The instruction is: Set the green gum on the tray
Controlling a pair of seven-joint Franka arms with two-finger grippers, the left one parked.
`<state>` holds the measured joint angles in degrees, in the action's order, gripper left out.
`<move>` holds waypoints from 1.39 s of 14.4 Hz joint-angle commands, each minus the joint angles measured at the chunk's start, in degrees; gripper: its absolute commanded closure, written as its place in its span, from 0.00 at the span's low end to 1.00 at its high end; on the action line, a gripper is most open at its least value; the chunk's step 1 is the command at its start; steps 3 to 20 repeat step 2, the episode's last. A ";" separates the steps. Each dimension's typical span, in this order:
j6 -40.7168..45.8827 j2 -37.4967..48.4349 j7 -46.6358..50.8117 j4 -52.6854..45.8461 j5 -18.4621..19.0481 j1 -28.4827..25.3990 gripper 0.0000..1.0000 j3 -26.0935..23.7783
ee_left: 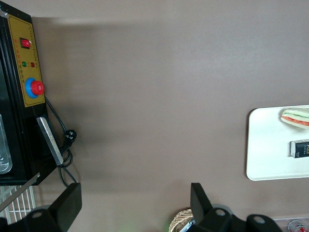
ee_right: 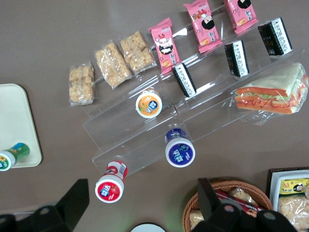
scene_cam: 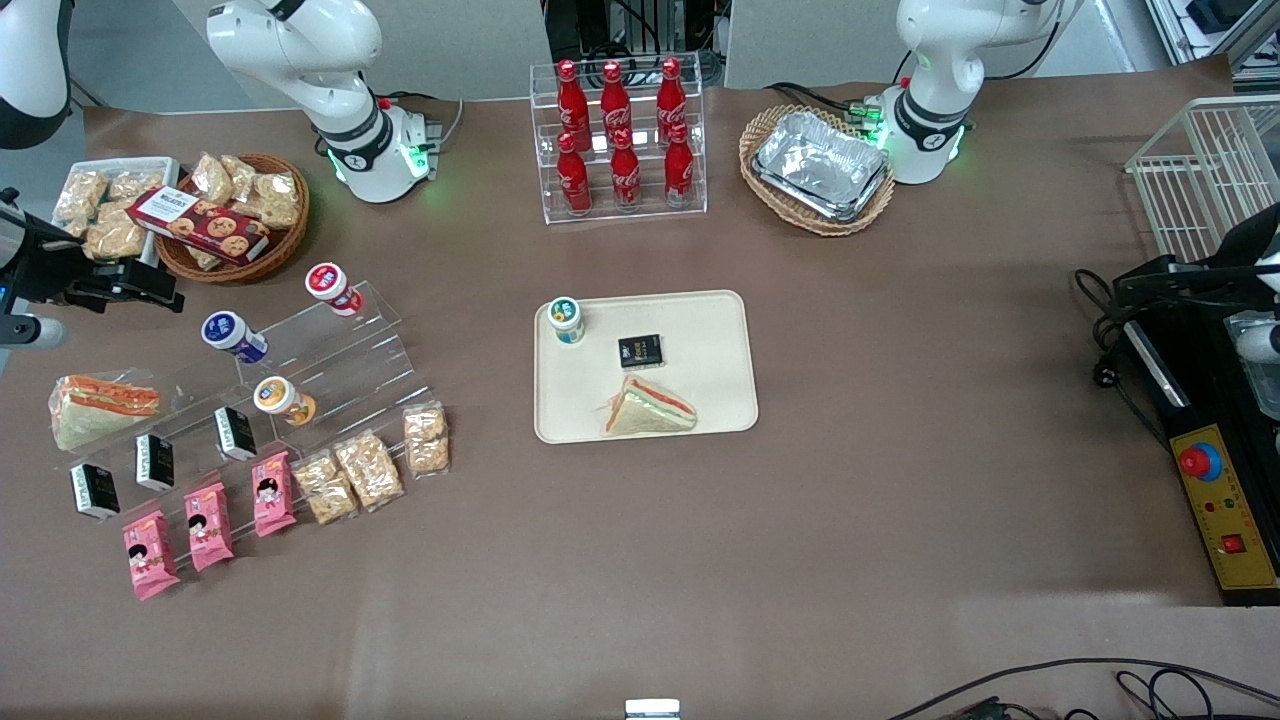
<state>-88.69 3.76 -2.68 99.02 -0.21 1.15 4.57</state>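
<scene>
The green gum (scene_cam: 566,319) stands upright on the cream tray (scene_cam: 700,330), in the tray's corner farthest from the front camera and toward the working arm's end. It also shows in the right wrist view (ee_right: 12,155), on the tray's corner (ee_right: 14,121). My right gripper (scene_cam: 150,290) hangs open and empty well away from the tray, at the working arm's end of the table, beside the wicker snack basket (scene_cam: 240,262). In the right wrist view the gripper (ee_right: 142,191) is above the red-lidded bottle (ee_right: 110,184), its fingers (ee_right: 72,198) spread wide.
A small black packet (scene_cam: 640,351) and a wrapped sandwich (scene_cam: 648,409) lie on the tray. A clear stepped stand (scene_cam: 330,350) holds red-, blue- (scene_cam: 231,334) and orange-lidded (scene_cam: 281,399) bottles, with snack packets nearer the camera. A cola rack (scene_cam: 620,140) and foil trays (scene_cam: 820,165) stand farther back.
</scene>
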 commanded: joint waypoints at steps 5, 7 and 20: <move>-2.89 0.28 -1.01 1.26 -0.94 -0.36 0.00 0.35; -2.89 0.28 -1.01 1.26 -0.94 -0.36 0.00 0.35; -2.89 0.28 -1.01 1.26 -0.94 -0.36 0.00 0.35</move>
